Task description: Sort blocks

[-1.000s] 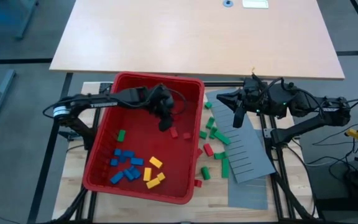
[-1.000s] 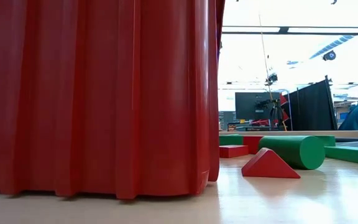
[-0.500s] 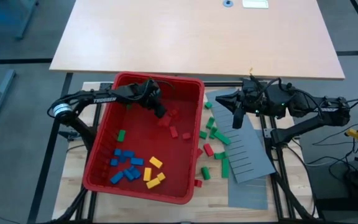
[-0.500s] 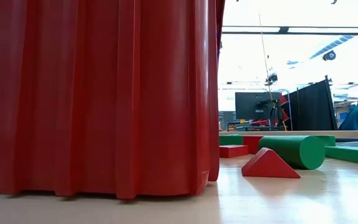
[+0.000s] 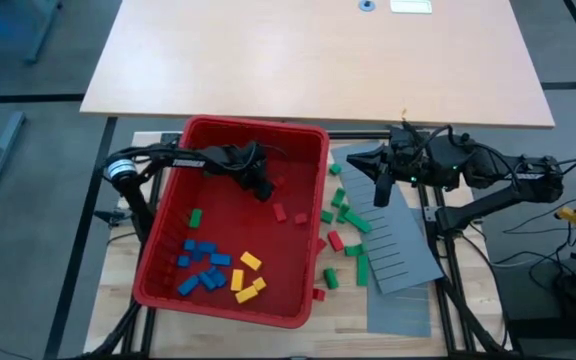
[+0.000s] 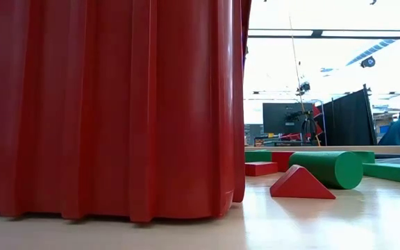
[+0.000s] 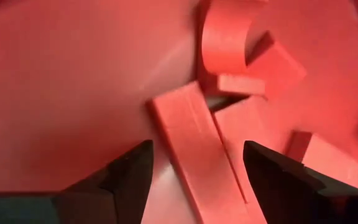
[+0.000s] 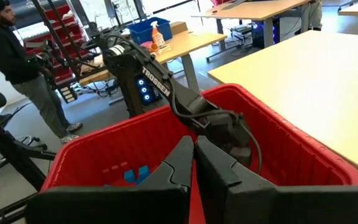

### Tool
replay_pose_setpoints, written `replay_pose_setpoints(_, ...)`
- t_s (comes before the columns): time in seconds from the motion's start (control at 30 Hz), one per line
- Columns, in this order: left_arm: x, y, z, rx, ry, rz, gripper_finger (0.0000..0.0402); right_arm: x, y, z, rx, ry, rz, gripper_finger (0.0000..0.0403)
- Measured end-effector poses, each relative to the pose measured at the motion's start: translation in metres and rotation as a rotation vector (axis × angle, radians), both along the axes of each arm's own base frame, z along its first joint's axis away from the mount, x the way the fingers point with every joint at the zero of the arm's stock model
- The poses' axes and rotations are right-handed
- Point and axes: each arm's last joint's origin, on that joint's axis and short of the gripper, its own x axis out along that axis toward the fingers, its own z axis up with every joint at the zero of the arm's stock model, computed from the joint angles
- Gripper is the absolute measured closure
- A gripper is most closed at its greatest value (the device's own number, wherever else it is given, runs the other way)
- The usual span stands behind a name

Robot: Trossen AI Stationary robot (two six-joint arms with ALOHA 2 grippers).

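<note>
The red bin (image 5: 173,210) holds blue (image 5: 203,265), yellow (image 5: 248,275), green (image 5: 195,217) and red blocks (image 5: 280,212) on its floor. My left gripper (image 5: 259,186) reaches down into the bin's far part. It is open, its fingers either side of a long red block (image 7: 188,140) lying flat among other red blocks; I cannot tell whether they touch it. More green and red blocks (image 5: 343,212) lie on the table right of the bin. My right gripper (image 5: 358,155) hovers shut there, pointing at the bin (image 8: 135,146).
A grey slotted panel (image 5: 398,245) lies right of the loose blocks. In the low view the bin's wall (image 6: 110,104) fills the left; a red wedge (image 6: 301,184) and a green cylinder (image 6: 328,169) lie on the table. A person (image 8: 11,56) stands beyond the table.
My left gripper first drew back toward the bin's far wall, then came down again a little toward the near side, while its arm swung toward the bin. A few red blocks show on the bin floor where the gripper had been.
</note>
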Motion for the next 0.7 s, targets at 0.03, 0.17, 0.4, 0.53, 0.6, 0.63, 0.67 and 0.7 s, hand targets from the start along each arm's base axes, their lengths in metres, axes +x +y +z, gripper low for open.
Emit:
replay_pose_setpoints(0.03, 0.002, -0.002, -0.004, -0.007, 0.010, -0.005, 0.0169, 0.000, 0.000, 0.000, 0.000, 0.000, 0.000, 0.0403)
replay_pose_setpoints(0.17, 0.009, -0.007, -0.016, -0.033, 0.032, -0.010, 0.0177, 0.000, 0.000, 0.000, 0.000, 0.000, 0.000, 0.0403)
replay_pose_setpoints(0.4, 0.015, -0.013, -0.023, -0.055, 0.045, 0.010, 0.0197, 0.000, 0.000, 0.000, 0.000, 0.002, 0.000, 0.0403)
replay_pose_setpoints(0.53, 0.014, -0.015, -0.024, -0.068, 0.059, 0.018, 0.0244, 0.000, 0.000, 0.000, 0.000, 0.001, -0.001, 0.0403)
replay_pose_setpoints(0.6, 0.012, -0.016, -0.024, -0.073, 0.079, 0.028, 0.0278, 0.000, 0.000, 0.000, 0.000, 0.002, -0.001, 0.0403)
replay_pose_setpoints(0.63, 0.012, -0.016, -0.024, -0.077, 0.085, 0.031, 0.0293, 0.000, 0.000, 0.000, 0.000, 0.002, -0.001, 0.0403)
replay_pose_setpoints(0.67, 0.012, -0.016, -0.024, -0.077, 0.087, 0.031, 0.0306, 0.000, 0.000, 0.000, 0.000, 0.002, -0.001, 0.0403)
replay_pose_setpoints(0.7, 0.011, -0.016, -0.024, -0.078, 0.088, 0.030, 0.0315, 0.000, 0.000, 0.000, 0.000, 0.002, -0.001, 0.0403)
